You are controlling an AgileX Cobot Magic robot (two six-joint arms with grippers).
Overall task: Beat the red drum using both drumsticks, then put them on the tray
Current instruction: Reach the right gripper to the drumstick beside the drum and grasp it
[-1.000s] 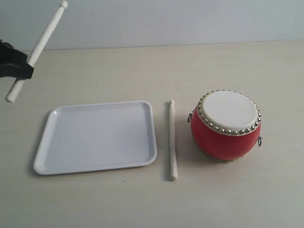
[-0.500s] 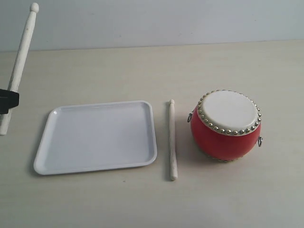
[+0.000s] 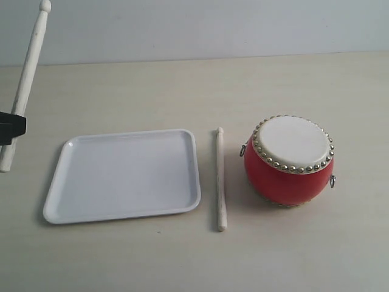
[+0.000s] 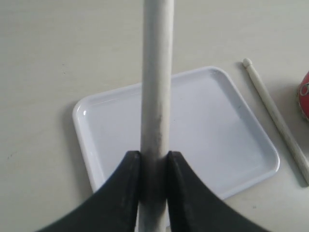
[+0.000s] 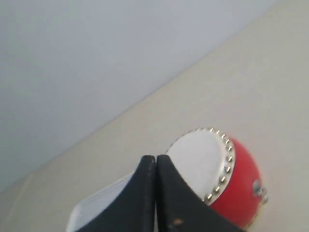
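The left gripper [image 4: 154,162], a black claw at the left edge of the exterior view [image 3: 9,128], is clenched on the held drumstick [image 3: 27,73], its two fingers [image 4: 126,183] pinching the pale shaft on either side. The stick stands almost upright, its rounded tip high against the grey wall [image 3: 213,27] and its butt end hanging just below the claw. It is held off the table [image 3: 182,85], out past the left side of the tray [image 3: 121,176]. In the left wrist view the shaft [image 4: 157,72] crosses in front of the white tray [image 4: 203,125] and hides a strip of it. The second drumstick [image 3: 220,179] lies flat on the table between the tray and the red drum [image 3: 289,176], close beside the tray's right rim, apart from the drum and touching neither. The drum sits upright, cream skin up, ringed with brass studs. The right gripper [image 5: 155,164], seen only by its own wrist camera, has its jaws pressed together around nothing, with the drum [image 5: 241,179] beyond its tips.
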